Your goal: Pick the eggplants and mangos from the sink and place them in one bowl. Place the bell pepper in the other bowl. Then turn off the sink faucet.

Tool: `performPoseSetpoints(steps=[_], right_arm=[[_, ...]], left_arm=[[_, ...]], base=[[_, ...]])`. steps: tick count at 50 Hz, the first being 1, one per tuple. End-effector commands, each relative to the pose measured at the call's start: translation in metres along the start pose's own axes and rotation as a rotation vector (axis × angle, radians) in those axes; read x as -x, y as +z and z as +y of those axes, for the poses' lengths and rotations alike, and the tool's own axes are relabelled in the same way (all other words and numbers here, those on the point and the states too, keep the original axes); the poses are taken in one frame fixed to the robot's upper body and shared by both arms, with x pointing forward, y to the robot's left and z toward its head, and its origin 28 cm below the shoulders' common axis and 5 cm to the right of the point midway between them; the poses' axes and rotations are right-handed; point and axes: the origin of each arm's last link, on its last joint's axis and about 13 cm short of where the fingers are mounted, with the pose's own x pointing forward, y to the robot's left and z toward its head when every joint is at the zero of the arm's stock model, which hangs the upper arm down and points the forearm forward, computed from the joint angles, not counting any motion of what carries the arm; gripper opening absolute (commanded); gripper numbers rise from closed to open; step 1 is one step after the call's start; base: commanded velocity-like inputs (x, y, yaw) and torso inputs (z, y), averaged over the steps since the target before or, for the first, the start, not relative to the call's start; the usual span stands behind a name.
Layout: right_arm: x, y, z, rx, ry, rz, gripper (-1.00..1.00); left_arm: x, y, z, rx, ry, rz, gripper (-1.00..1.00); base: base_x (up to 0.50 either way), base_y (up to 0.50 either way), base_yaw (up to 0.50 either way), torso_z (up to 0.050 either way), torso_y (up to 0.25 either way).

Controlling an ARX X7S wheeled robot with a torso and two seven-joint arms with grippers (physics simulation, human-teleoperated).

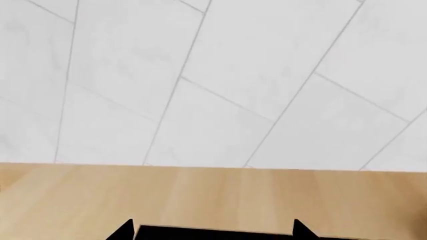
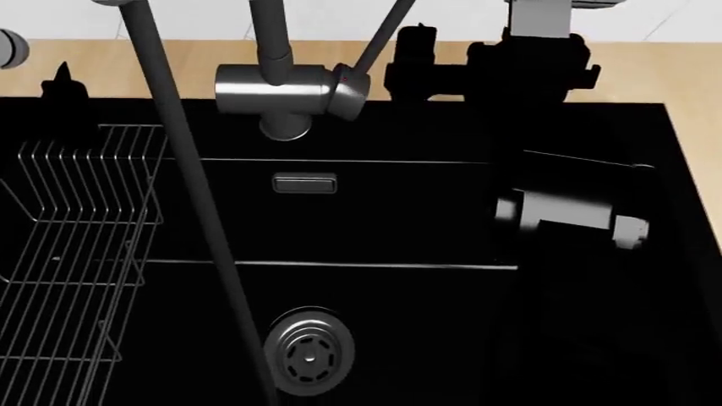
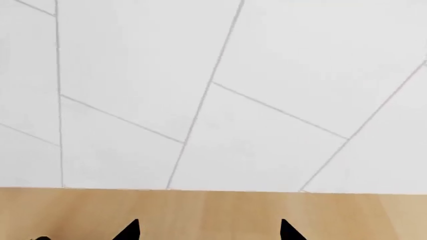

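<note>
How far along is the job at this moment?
Nearly done: the sink holds no produce; the bowls are out of view, so placement is unconfirmed. In hand: the open right gripper sits by the faucet lever, holding nothing. Left: turning the faucet off; a stream still shows.

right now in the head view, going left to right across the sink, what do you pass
wire rack → thin grey stream of water from the faucet spout → round steel drain → right arm's dark body, reaching over the right side of the black sink. The steel faucet body sits farther back, above the drain.
</note>
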Motion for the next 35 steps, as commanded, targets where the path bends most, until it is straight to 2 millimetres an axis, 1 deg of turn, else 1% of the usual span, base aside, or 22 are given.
performPoseSetpoints(steps=[1, 6, 12, 20, 32, 35], right_arm=[[-0.003, 0.006, 0.013, -0.018, 0.051, -0.020, 1.00], [-0.004, 0.006, 0.017, -0.033, 0.072, -0.022, 1.00], [-0.005, 0.012, 0.020, -0.035, 0.088, -0.040, 1.00], [-0.006, 0.008, 0.023, -0.050, 0.114, -0.037, 1.00], [-0.007, 0.007, 0.033, -0.057, 0.166, -0.033, 1.00], [-0.008, 0.010, 0.036, -0.069, 0.180, -0.045, 1.00]], left_arm=[[0.000, 0.000, 0.002, 0.022, -0.011, -0.004, 1.00], [0.001, -0.002, 0.003, 0.026, -0.008, -0.004, 1.00], [0.002, -0.001, 0.003, 0.029, -0.006, -0.004, 1.00], [0.002, -0.001, 0.003, 0.028, -0.006, -0.006, 1.00], [0.001, -0.003, 0.008, 0.025, -0.010, -0.002, 1.00], [0.001, -0.005, 0.009, 0.026, -0.006, 0.001, 1.00]], base=[[0.00, 0.00, 0.00, 0.000, 0.000], [0.00, 0.00, 0.00, 0.000, 0.000], [0.00, 0.00, 0.00, 0.000, 0.000], [0.00, 0.00, 0.00, 0.000, 0.000], [0.00, 0.00, 0.00, 0.000, 0.000], [0.00, 0.00, 0.00, 0.000, 0.000]])
